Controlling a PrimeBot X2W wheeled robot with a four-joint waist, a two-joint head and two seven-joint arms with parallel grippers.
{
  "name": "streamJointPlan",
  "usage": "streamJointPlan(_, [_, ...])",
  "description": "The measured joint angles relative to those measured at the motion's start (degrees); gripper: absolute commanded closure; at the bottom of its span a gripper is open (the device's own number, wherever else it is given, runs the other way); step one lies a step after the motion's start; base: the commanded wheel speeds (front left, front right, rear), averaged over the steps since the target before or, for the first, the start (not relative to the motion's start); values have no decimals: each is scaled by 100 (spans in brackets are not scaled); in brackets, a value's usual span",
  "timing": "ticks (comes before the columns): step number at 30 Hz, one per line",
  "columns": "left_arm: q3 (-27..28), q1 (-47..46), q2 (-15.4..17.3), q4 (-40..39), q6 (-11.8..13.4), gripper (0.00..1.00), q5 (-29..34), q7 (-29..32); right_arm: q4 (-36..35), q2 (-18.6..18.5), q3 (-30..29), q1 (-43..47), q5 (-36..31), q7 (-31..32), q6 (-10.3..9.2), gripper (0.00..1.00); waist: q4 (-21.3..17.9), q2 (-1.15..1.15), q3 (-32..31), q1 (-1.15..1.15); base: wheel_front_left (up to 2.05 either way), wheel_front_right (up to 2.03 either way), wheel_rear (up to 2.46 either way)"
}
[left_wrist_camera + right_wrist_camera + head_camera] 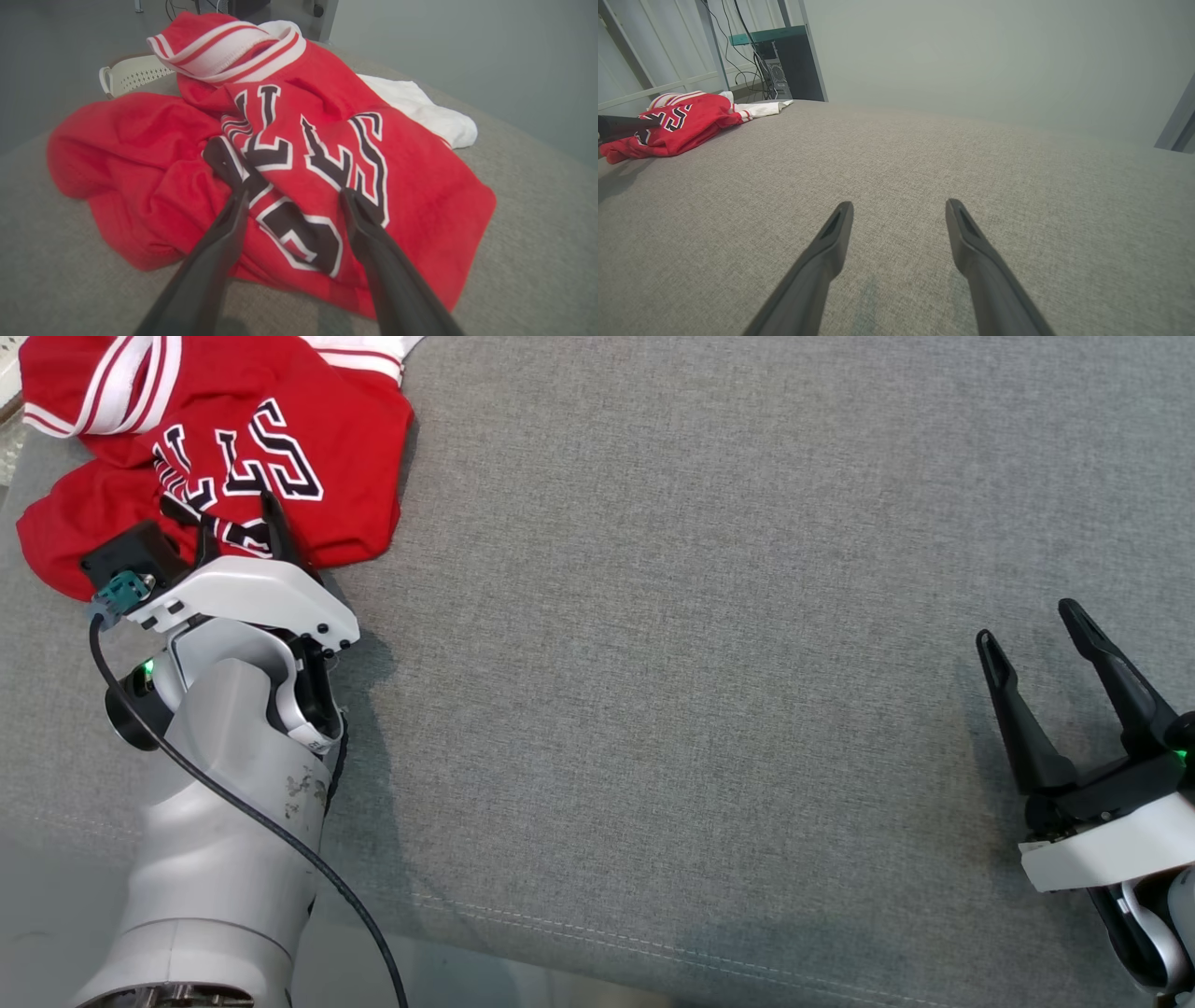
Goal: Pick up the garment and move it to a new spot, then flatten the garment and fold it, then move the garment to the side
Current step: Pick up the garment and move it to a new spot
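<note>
The garment [233, 439] is a crumpled red jersey with black-and-white lettering and a red-and-white striped collar, lying at the far left of the grey cloth surface [672, 663]. My left gripper [224, 518] stands open over the garment's near edge. In the left wrist view the left gripper [280, 170] has its fingers spread over the lettering of the garment [411, 196], with nothing pinched between them. My right gripper [1027, 625] is open at the lower right, far from the garment. In the right wrist view the right gripper [899, 205] hovers above bare cloth, and the garment [677, 123] lies far left.
A white piece of fabric [420, 109] lies against the garment's far side. A white perforated basket stands beyond the surface. A computer tower [784, 70] stands behind the far corner. The surface's stitched front edge [579, 933] runs along the bottom.
</note>
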Motion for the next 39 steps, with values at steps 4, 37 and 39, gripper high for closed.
streamJointPlan(4, [88, -73, 31, 148, -41, 0, 47, 0, 7, -12, 70, 1, 51, 0, 0, 0, -74, 0, -36, 0, 0, 0, 0])
streamJointPlan(37, [420, 423, 229, -1889, -269, 100, 1214, 0, 115, 361, 266, -150, 270, 0, 0, 0, -477, 0, -354, 0, 0, 0, 0])
streamJointPlan(39, [422, 532, 191, -2202, -338, 100, 1369, 0, 156, 452, 280, -149, 271, 0, 0, 0, -513, 0, -475, 0, 0, 0, 0])
